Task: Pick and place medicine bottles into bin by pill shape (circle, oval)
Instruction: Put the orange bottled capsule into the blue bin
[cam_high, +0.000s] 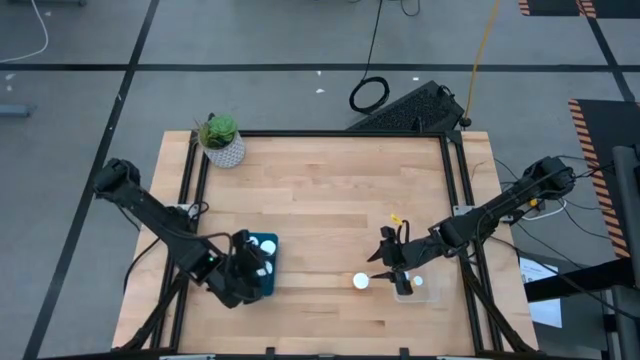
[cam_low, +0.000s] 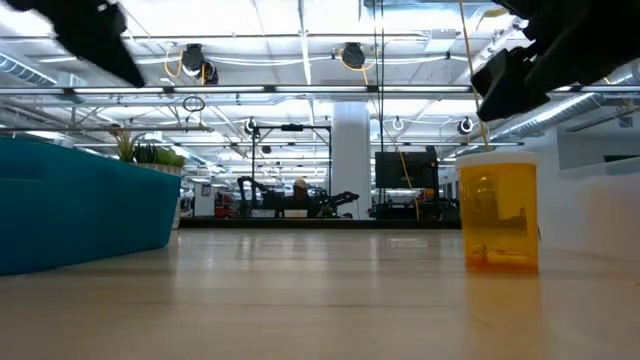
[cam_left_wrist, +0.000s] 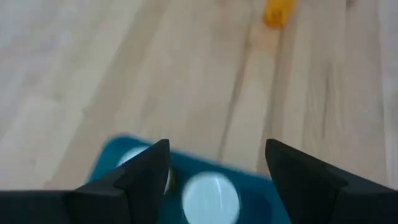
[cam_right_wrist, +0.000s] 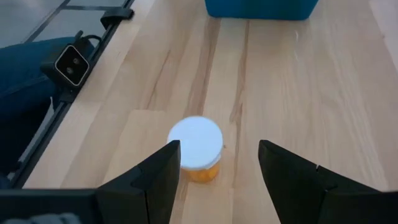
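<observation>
My right gripper (cam_right_wrist: 217, 168) hung with its fingers spread wide and empty, just above a lone medicine bottle (cam_right_wrist: 197, 148) standing upright on the wooden table (cam_high: 320, 200), touching nothing. My left gripper (cam_left_wrist: 217, 174) was also wide open and empty over the blue bin (cam_high: 268, 262), where white-capped bottles (cam_left_wrist: 210, 196) sat inside. A clear bin (cam_high: 418, 288) lay just beside the right gripper. A potted plant (cam_high: 221, 139) stood at the far corner. Beyond the table I saw a lit hall.

Table (cam_high: 320, 200): pale wood, smooth, matt. Bottle (cam_right_wrist: 196, 149): translucent orange plastic, white cap. Bin (cam_low: 85, 205): teal, probably plastic.
</observation>
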